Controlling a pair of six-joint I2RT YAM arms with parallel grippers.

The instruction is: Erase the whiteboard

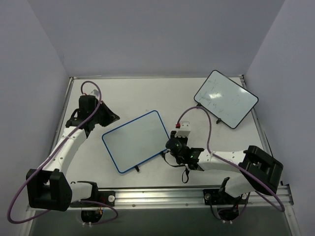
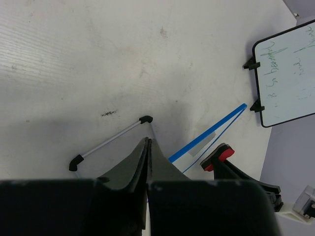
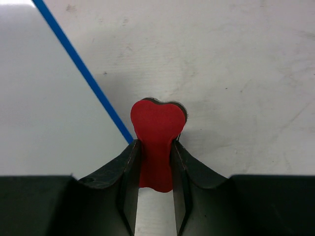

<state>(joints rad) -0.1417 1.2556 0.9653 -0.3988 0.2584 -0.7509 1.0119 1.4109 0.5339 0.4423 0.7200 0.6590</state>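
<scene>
The whiteboard with the blue rim stands propped up at a slant at the table's middle. Its face shows plain white in the top view. My right gripper is at the board's right edge, shut on a red eraser with a black underside. In the right wrist view the eraser is held above the table just right of the blue rim. My left gripper is off the board's upper-left corner, its fingers pressed together with nothing between them. The left wrist view also catches the blue rim and the eraser.
A second, black-rimmed whiteboard with faint dark writing lies at the back right, also seen in the left wrist view. A thin silver rod with black end caps, part of the blue-rimmed board's stand, lies on the table by my left fingertips. Grey walls enclose the table.
</scene>
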